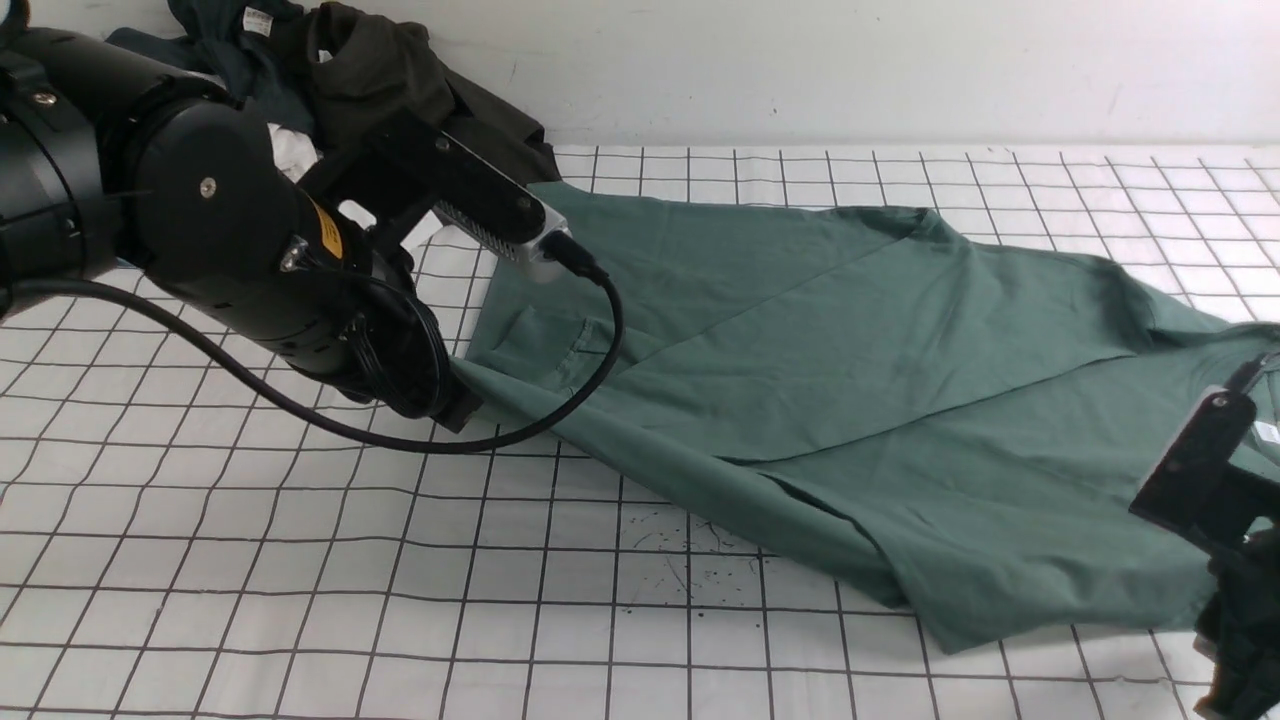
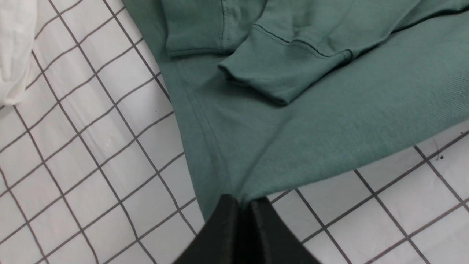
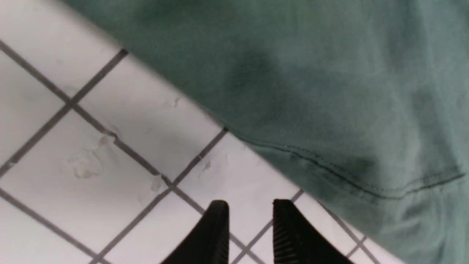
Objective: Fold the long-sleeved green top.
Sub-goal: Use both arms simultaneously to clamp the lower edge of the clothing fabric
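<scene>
Left end effector (image 2: 243,200), illegible yellow sticker (image 1: 326,232)

Sage-green top (image 1: 850,380); white table (image 1: 300,600), dark grid lines.

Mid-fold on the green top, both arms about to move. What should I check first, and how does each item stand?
1. Left gripper clamped on a corner of the green long-sleeved top: ok.
2. Right gripper gripping the shoulder end: not ok; its jaws are apart over bare table, with that end beside them and nothing held.
3. Sleeve cuff folded onto the body: ok.
4. Top clear of the dark garments at the back: cannot tell; the left arm hides where they meet.
5. Left arm's cable free of the fabric: cannot tell; it loops across the top's edge.
</scene>
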`<state>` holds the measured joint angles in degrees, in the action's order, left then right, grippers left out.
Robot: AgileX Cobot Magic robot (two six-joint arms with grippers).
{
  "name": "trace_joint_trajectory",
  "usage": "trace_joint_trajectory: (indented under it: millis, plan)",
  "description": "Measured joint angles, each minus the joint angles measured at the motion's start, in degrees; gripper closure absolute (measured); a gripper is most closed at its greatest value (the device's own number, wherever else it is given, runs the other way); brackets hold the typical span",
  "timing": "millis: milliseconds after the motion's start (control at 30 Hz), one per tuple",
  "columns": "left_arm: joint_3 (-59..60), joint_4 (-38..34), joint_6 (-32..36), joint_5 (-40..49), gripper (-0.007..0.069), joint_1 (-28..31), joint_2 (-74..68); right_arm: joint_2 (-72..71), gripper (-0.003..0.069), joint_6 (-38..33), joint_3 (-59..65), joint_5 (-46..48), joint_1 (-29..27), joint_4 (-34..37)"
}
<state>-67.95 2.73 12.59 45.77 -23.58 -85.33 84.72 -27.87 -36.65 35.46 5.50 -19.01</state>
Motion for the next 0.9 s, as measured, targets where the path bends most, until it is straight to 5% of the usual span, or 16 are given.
trace_joint_trajectory:
  millis: [200, 300, 400, 533, 900]
  plan:
    - [0.0, -0.3, 0.0, 0.4, 0.0619, 0.0, -1.5, 6.0, 0.0358, 2.2, -0.4, -6.8, 0.1, -9.3]
    - [0.0, -0.7, 0.0, 0.8, 0.0619, 0.0, -1.6, 6.1, 0.0401, 6.2, -0.4, -7.4, 0.1, -11.8]
    - [0.0, -0.7, 0.0, 1.6, 0.0619, 0.0, -1.6, 4.4, 0.0551, 13.5, -0.1, -8.9, 0.1, -15.8]
    - [0.0, -0.8, 0.0, 2.4, 0.0619, 0.0, -1.6, -0.5, 0.0655, 17.5, -0.1, -8.7, 0.1, -18.2]
    - [0.0, -1.0, 0.0, 2.2, 0.0619, 0.0, -1.6, -5.3, 0.0652, 18.2, 0.0, -2.1, 0.1, -17.9]
